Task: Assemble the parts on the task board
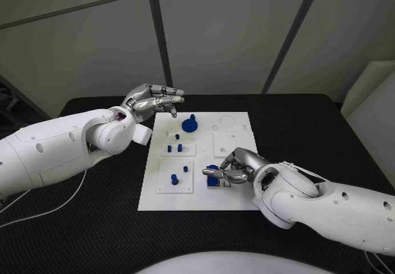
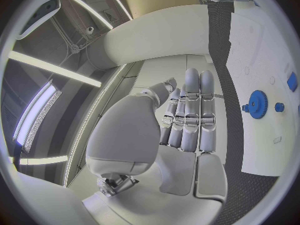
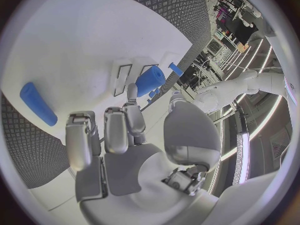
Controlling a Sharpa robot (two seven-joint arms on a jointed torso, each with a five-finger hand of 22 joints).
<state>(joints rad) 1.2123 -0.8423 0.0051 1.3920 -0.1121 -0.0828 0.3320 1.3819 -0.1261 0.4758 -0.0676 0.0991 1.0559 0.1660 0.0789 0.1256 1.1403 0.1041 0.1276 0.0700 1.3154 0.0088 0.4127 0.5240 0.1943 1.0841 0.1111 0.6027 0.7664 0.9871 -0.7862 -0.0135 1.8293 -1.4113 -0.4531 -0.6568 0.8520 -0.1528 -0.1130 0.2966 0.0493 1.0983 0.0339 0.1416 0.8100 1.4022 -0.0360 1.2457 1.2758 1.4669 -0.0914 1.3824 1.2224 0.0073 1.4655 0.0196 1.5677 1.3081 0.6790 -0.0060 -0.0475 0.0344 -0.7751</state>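
Note:
The white task board [image 1: 197, 194] lies mid-table. My right hand [image 1: 234, 166] is held above its near right part, fingers curled, and pinches a short blue cylinder [image 3: 150, 80] between thumb and a fingertip [image 3: 130, 92]; the cylinder [image 1: 212, 170] stands by a slotted plate. A blue block [image 3: 37, 104] lies flat on the board beside the hand. My left hand [image 1: 154, 98] hovers over the board's far left corner, fingers [image 2: 190, 110] stretched side by side, nothing in them. A blue gear [image 1: 191, 124] stands on the board just in front of it, also the gear [image 2: 256, 104] in the left wrist view.
Small blue pegs [image 1: 175, 148] stand in a plate at the board's middle left, and two more pegs [image 1: 174, 178] in the near left plate. Round outlines [image 1: 227, 121] mark the far right corner. Black table [image 1: 329, 137] surrounds the board.

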